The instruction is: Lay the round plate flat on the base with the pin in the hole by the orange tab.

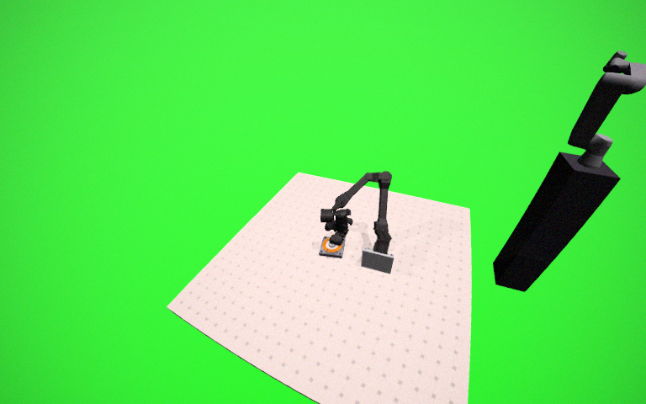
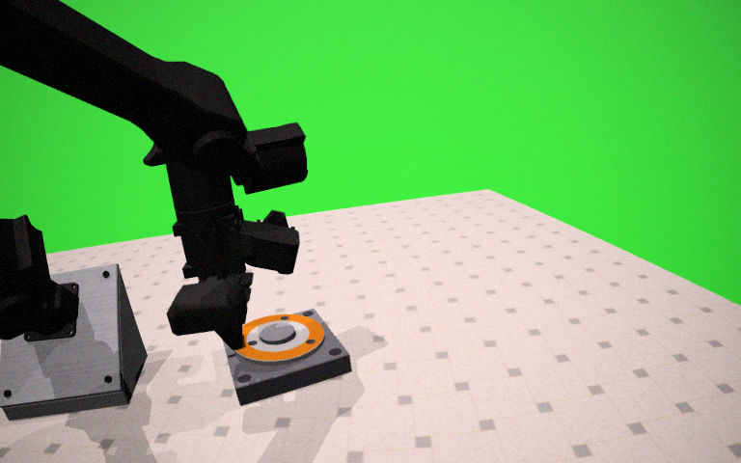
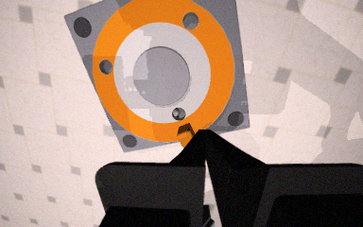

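Tiled surface (image 2: pixel 491 327) carries the grey square base (image 2: pixel 306 366). Round plate (image 3: pixel 163 71) sits on the base around the centre post (image 3: pixel 162 76). End effector (image 3: pixel 204 137), fully closed and holding nothing, tips against the orange tab (image 3: pixel 184 130) at plate's 6 o'clock.

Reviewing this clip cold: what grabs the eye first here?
The bright orange round plate on its grey square base, ringing a grey post, stands out against the pale table. The black gripper, shut on nothing, has its tips right at the plate's small orange tab.
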Available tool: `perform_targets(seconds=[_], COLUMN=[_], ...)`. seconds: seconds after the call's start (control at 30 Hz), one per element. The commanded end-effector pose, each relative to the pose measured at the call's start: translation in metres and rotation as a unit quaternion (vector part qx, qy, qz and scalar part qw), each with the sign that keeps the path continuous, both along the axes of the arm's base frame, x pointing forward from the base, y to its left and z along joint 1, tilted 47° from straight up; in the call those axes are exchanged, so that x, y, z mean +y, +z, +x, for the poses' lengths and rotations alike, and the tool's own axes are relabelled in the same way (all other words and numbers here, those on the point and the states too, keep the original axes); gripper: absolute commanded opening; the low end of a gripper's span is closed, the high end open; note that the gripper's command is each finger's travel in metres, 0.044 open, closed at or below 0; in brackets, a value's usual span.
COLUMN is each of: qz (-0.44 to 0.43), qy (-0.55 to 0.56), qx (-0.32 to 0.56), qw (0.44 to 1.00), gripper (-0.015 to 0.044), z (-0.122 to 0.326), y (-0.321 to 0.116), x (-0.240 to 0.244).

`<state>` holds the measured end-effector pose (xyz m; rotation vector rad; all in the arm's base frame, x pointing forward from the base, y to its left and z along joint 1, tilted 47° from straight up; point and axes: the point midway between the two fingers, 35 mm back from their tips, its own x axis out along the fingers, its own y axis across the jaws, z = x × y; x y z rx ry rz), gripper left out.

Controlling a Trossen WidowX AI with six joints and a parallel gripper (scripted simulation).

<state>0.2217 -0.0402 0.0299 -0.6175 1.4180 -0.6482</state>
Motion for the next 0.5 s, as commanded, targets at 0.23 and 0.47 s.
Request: perform_targets(seconds=[0.23, 0.47], qz=[0.002, 0.004], qy=[-0.001, 0.0], qx=[0.001, 0.002], qw=[1.0, 1.0], gripper=[0.0, 0.0], z=[-0.005, -0.004], y=[-0.006, 0.003], x=[0.006, 0.017])
